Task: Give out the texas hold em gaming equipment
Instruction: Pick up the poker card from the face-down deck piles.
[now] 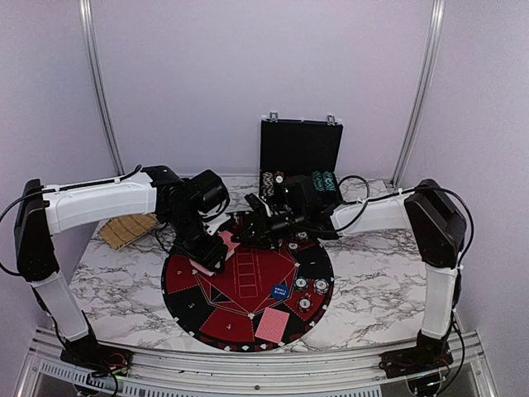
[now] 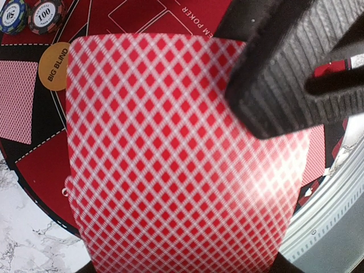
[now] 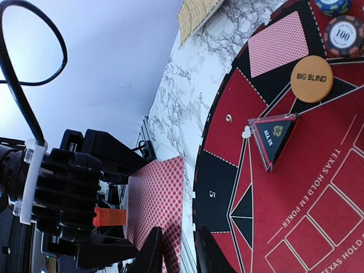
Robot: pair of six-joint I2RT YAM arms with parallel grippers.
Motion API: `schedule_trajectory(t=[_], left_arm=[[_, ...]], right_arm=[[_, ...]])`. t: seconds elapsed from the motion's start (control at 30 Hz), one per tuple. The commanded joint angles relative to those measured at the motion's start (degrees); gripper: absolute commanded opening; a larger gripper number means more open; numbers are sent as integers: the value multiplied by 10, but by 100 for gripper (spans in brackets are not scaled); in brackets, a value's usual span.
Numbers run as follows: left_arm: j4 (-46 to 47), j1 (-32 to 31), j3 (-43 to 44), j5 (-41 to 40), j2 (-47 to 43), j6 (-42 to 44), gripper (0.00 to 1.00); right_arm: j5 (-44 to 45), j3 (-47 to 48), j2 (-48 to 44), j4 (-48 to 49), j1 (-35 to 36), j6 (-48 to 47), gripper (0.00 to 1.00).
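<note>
Open black case (image 1: 300, 149) holds poker chips (image 1: 325, 180). Left gripper (image 1: 213, 255) clamps a red-backed card (image 2: 170, 170). Right gripper (image 3: 177, 239) straddles its edge; whether it grips, I cannot tell. Only the wrist views show the orange Big Blind disc (image 3: 311, 78).

Both arms reach inward. Left end effector (image 1: 213, 252) pinches a red-backed card (image 2: 170, 159); right end effector (image 3: 179, 250) fingers bracket its far edge

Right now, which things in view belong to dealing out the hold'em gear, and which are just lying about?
Job: held card, dealt card, Big Blind disc, 100 chip, All In marker, blue disc, case, mat.
Lying about: woven pad.
</note>
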Motion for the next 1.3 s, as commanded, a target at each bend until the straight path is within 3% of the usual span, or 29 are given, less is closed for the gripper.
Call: schedule_trajectory(t=[0.0,0.27,1.27], left_arm=[[2,-3,19,-5,1,3,41],[2,-3,19,-6,2,3,41],[2,-3,11,-10,-3,2,41]], right_arm=[[4,-7,-28,16,-8,11,19],[2,-27,-43,37,-16,27,0],[-35,-156,-119,177,-91,121,0]])
